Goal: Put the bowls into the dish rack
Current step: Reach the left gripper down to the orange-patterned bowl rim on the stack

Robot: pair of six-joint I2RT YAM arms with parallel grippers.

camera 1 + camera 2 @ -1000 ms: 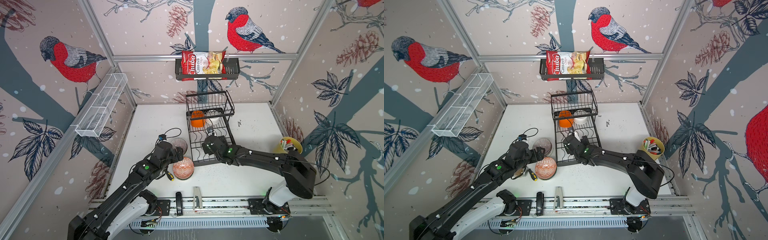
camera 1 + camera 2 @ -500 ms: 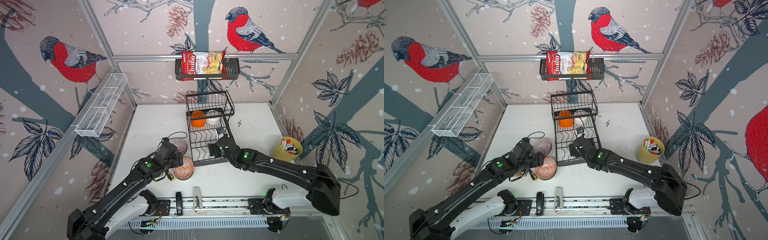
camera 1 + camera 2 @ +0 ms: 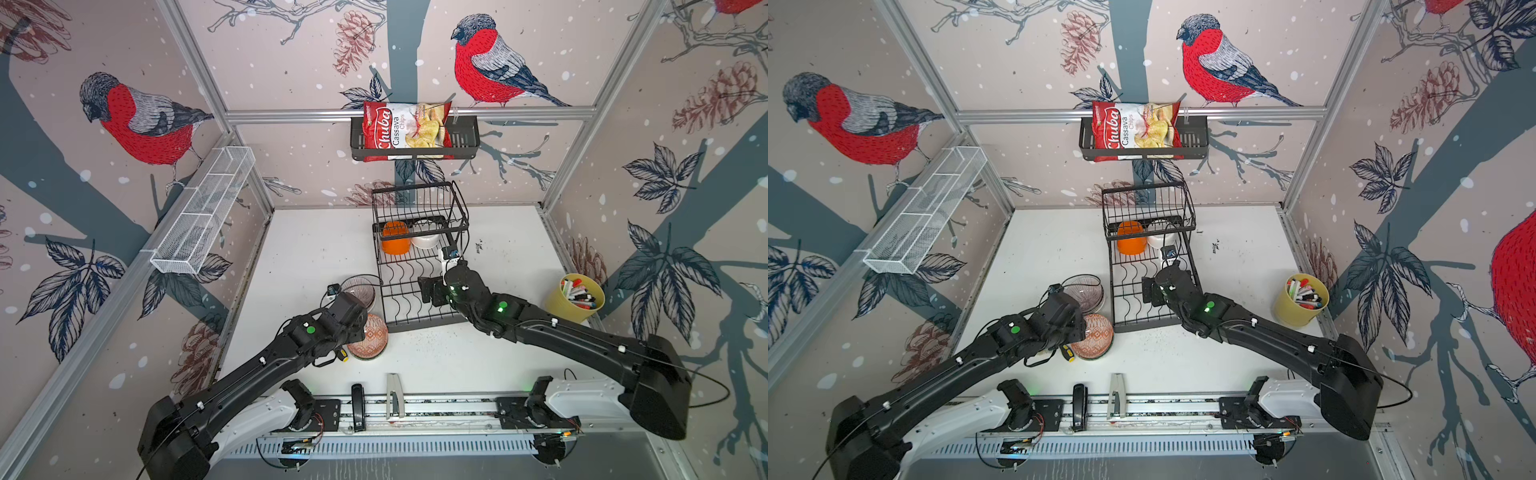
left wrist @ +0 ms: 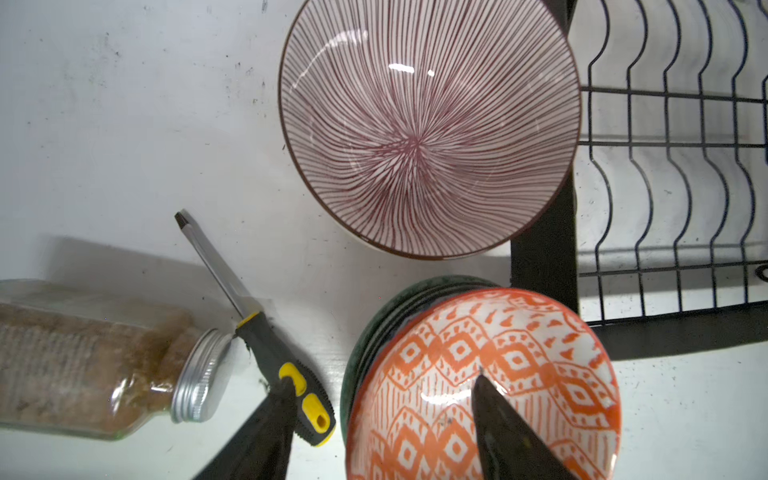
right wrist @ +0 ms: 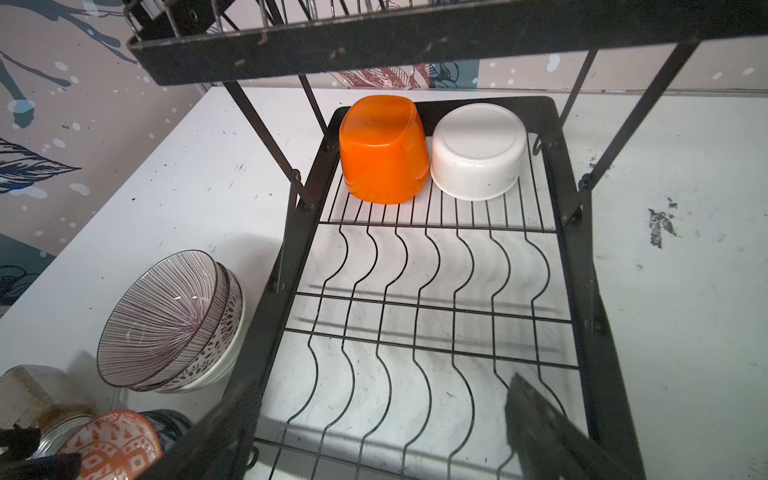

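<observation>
Left gripper [image 4: 382, 382] is narrowing astride the rim of the orange-patterned bowl [image 4: 519, 357], not yet clamped: next load starting. Right gripper [image 3: 428, 291] gapes empty over the dish rack [image 3: 424, 326].

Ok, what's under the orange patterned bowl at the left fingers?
The orange patterned bowl sits nested on dark bowls; only their rims show, along one side. How many are stacked there, and anything beneath them, is covered.

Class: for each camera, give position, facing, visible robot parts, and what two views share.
Top views: high, front, looking down on the dish rack; left arm, right arm show.
Left wrist: over the orange patterned bowl; fingers show.
Right wrist: facing the rack's tray; a finger shows.
Both wrist views share the striped bowl.
</observation>
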